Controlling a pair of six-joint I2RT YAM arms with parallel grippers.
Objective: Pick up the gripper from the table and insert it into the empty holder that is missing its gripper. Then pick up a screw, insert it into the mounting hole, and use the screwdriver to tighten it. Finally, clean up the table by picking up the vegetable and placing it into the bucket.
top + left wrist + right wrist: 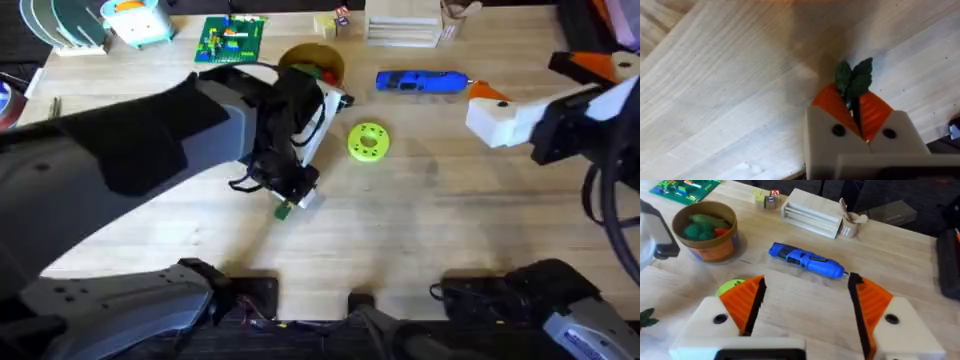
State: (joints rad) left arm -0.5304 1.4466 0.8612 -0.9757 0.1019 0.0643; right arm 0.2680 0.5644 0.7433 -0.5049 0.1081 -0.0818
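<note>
The vegetable (855, 80), a small dark-green leafy bundle, is pinched between the orange pads of my left gripper (856, 107), just over the table (715, 100). From overhead, my left gripper (287, 203) hangs mid-table with the vegetable (283, 210) at its tip. The yellow bucket (315, 62) stands farther back and holds green and orange items. My right gripper (807, 302) is open, and both its white holders carry orange ribbed pads (747, 300). Beyond it lies the blue screwdriver (807, 260). The screw is out of view.
A lime-green disc (368, 141) lies between the two grippers. A green brick plate (230, 38), wooden blocks (402, 25) and small boxes line the back edge. My left arm (120, 150) spans the left half of the table. Bare wood lies at front centre.
</note>
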